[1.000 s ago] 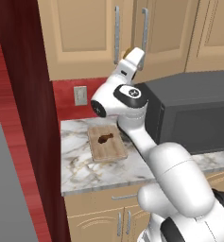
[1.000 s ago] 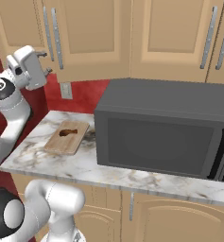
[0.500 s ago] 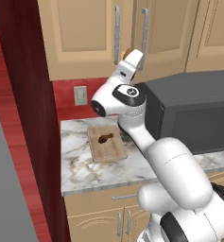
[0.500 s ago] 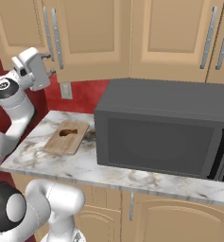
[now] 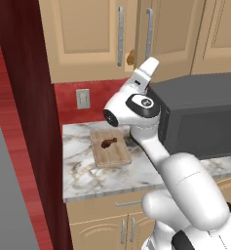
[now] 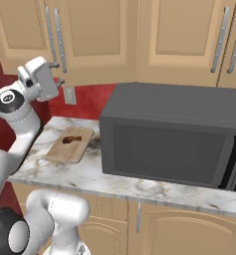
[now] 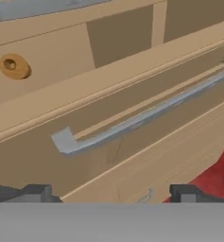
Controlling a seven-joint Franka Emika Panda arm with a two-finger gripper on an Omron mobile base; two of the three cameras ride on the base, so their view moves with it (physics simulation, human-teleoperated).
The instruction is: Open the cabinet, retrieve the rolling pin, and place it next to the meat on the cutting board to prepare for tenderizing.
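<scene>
The meat (image 5: 108, 143) sits on the cutting board (image 5: 110, 151), which lies on the bench (image 5: 87, 171) just left of the microwave (image 5: 204, 114). The cabinet (image 5: 92, 39) hangs above (over the board), with the claw (image 6: 57, 74) right at its door handles (image 5: 121, 36).

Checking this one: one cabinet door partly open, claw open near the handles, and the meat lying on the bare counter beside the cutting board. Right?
Not quite. The meat lies on the cutting board, not on the counter; the left base view shows it. One cabinet door is partly open, and the open claw is near the handles.
</scene>
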